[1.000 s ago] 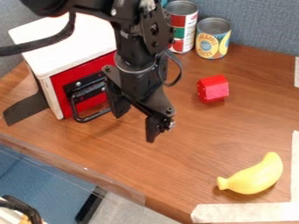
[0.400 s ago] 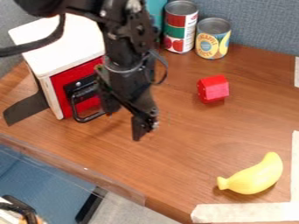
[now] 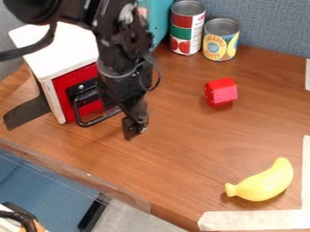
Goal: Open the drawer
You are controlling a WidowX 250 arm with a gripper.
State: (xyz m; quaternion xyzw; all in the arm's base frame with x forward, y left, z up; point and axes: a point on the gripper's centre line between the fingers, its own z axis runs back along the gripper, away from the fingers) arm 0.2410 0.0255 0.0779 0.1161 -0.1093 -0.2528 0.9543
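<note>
1. Camera view, and there's your drawer, upper left, set into a box with a white top and pale side edges.
2. Look at that front: bright red, flat, standing upright, flush with the box as far as you can see, so it looks closed.
3. Across it sits a black mounting plate with a pale screw head, and out of that comes your handle, a black, rounded loop jutting well forward and low over the table.
4. Here's your gripper, hanging low just beside the handle's right end, its upper part covering the right portion of the red front. Touching the handle? You can't tell from this angle.
5. Wide or narrow, that claw? It's wide open.
6. Over to the rest: a red block mid-right, a yellow banana lower right, and two cans side by side at the back, by a blue-grey panel.
</note>
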